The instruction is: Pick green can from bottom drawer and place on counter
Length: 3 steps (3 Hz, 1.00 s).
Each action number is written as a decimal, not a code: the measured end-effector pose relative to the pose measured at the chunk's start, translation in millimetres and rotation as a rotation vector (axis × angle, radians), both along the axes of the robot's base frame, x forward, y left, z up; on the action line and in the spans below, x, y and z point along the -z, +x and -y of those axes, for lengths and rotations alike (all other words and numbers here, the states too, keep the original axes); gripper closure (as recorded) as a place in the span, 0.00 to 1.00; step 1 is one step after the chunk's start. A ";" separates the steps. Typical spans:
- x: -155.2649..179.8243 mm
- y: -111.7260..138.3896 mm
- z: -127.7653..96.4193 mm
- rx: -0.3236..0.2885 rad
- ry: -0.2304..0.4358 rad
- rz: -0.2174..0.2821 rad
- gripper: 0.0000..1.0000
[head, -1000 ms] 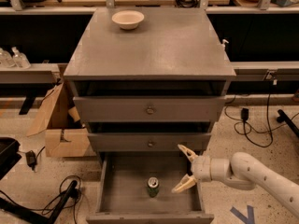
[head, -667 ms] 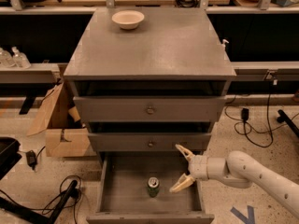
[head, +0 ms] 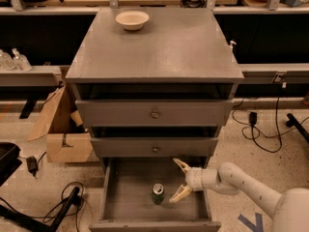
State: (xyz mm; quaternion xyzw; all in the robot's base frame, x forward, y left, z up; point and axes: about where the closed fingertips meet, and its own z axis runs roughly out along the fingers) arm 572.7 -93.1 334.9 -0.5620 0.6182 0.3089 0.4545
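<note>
The green can (head: 158, 194) stands upright on the floor of the open bottom drawer (head: 120, 202), near its middle, silver top up. My gripper (head: 176, 181) is inside the drawer just right of the can, fingers spread open, one fingertip (head: 175, 198) close beside the can without touching it. The white arm comes in from the lower right. The counter (head: 164, 47) is the flat grey top of the cabinet above.
A cream bowl (head: 132, 19) sits at the back left of the counter. Two upper drawers with round knobs (head: 154, 114) are partly pulled out. A cardboard box (head: 65, 139) and cables lie on the floor to the left. More cables lie to the right.
My gripper has moved left, deeper over the drawer and closer to the green can. The can has not moved.
</note>
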 end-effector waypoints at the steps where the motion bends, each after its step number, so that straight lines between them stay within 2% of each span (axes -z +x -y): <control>1: 42.4 7.1 -4.3 -0.026 0.021 0.000 0.00; 2: 82.7 13.4 -7.7 -0.031 0.053 -0.005 0.00; 3: 87.0 12.5 -14.2 -0.041 0.053 -0.015 0.00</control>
